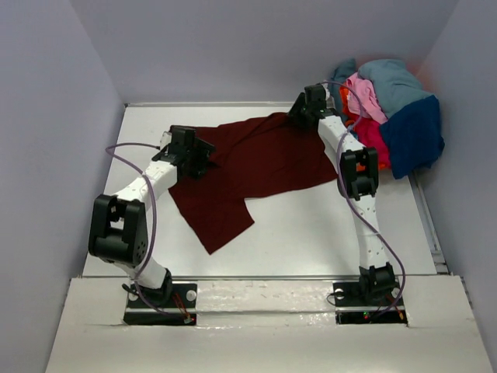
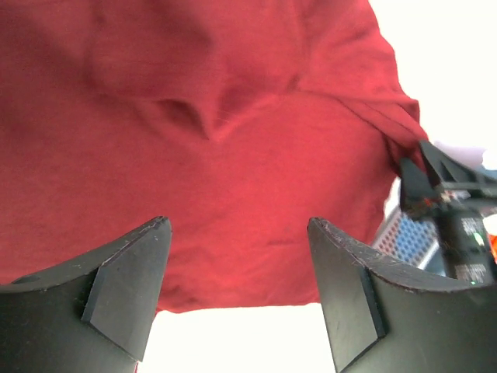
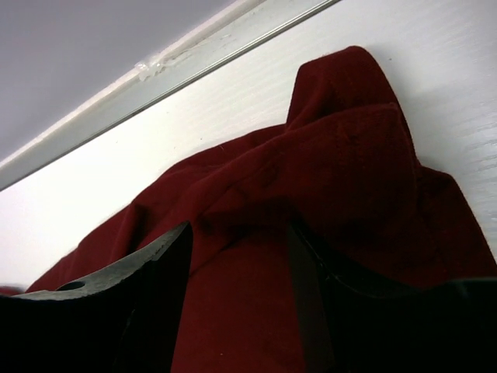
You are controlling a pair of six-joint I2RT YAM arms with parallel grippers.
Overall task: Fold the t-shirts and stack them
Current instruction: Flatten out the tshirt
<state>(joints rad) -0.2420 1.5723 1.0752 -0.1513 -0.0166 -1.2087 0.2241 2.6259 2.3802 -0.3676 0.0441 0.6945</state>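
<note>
Left gripper (image 1: 190, 151), jaws wide and empty, above the left edge of the dark maroon t-shirt (image 1: 260, 163), which lies spread on the table (image 1: 326, 229). Right gripper (image 3: 241, 233), jaws half-closed around its far corner, grip uncertain. Cloth probably light and limp: best pinched at corners.

The maroon t-shirt (image 1: 256, 159) is one plain dark maroon with no print or stripe, though it looks a brighter red in the left wrist view. The other shirts are also plain: a light teal-blue t-shirt (image 1: 392, 78), a pink t-shirt (image 1: 363, 95) with a hotter pink showing below it, a navy blue t-shirt (image 1: 415, 136) and a sliver of a bright red t-shirt (image 1: 343, 97). The counter (image 1: 311, 233) is white, with a silver-grey rail (image 3: 233, 54) along its far edge. The walls (image 1: 54, 116) are a pale lavender grey. The left arm (image 1: 144, 190) and right arm (image 1: 365, 225) are white with black joints. Their jaws are matt black and their cables (image 1: 116, 155) are purple.
</note>
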